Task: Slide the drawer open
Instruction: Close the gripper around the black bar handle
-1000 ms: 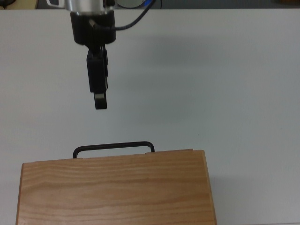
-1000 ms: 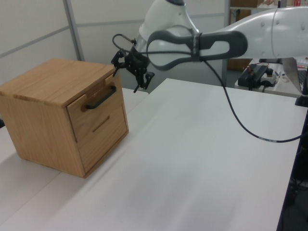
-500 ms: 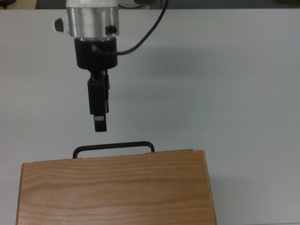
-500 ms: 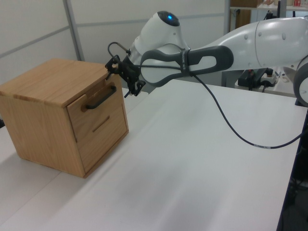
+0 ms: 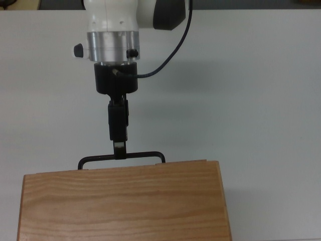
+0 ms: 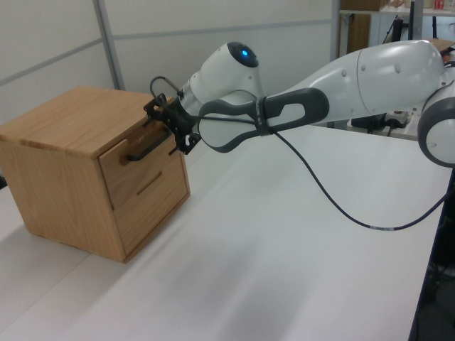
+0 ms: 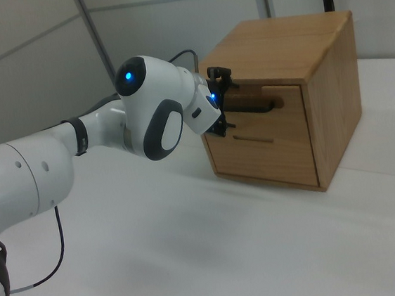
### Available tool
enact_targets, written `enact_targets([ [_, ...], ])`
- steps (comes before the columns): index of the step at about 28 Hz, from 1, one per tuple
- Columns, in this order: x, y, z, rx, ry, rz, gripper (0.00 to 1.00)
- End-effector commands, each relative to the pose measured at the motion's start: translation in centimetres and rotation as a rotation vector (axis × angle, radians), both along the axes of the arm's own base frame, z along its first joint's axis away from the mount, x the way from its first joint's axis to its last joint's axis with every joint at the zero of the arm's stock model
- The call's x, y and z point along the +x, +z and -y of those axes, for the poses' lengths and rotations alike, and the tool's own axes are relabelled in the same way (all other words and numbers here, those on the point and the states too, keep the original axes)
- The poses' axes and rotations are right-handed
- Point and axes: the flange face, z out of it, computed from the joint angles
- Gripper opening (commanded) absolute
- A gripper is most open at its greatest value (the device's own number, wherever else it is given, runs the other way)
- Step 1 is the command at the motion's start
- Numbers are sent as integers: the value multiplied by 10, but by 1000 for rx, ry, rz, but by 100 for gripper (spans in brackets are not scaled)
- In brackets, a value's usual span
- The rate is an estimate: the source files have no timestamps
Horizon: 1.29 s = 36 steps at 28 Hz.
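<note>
Drawer (image 6: 138,167): upper slot of the wooden cabinet (image 6: 67,124), which stands on the white counter (image 6: 284,234); front panel faces the arm.
Handle (image 5: 121,157): thin black bar, long axis running across the top view, parallel to the cabinet's front edge.
Pincer (image 5: 119,149): tip at the bar's middle, pointing toward the drawer front; its fingers are apart.

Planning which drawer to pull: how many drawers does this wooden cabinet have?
2. The upper drawer, with a black bar handle, has the gripper at it; the lower drawer beneath has only a slot-like pull. The cabinet's back is hidden.
</note>
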Motion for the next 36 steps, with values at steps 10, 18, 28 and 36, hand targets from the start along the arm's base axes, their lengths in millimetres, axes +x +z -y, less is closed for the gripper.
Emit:
enact_targets([
  [10,1,-2,-1,34,-19,15,20],
  [18,10,-16,-1,33,-20,4,0],
  [28,11,-13,-2,34,-21,38,0],
  [36,4,4,-2,30,-18,56,0],
])
